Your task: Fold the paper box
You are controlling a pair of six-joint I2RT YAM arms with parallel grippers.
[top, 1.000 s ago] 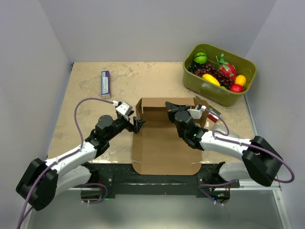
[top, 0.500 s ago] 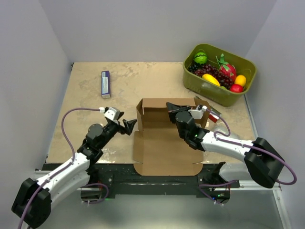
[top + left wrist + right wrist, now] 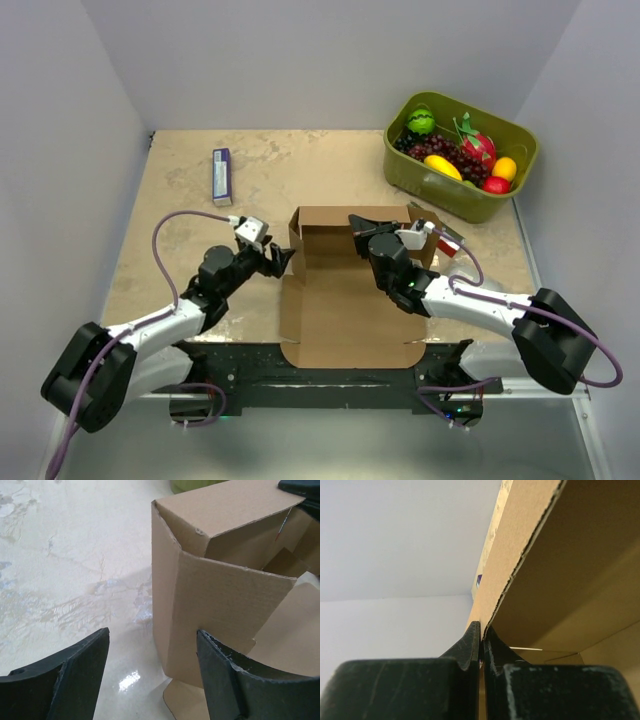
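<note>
Right wrist: right jaws pinch creased brown paper box [image 3: 580,580] wall; left jaws spread.

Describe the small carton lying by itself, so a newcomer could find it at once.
On the tan table, look to the far left part, opposite the green fruit bin at the far right. A slim carton lies there alone, left of the paper box. It is purple and white, not plain brown.

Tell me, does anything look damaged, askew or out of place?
Nothing looks spilled or torn. The paper box is only half folded: its near panel lies flat, overhanging the near edge of the table.
</note>
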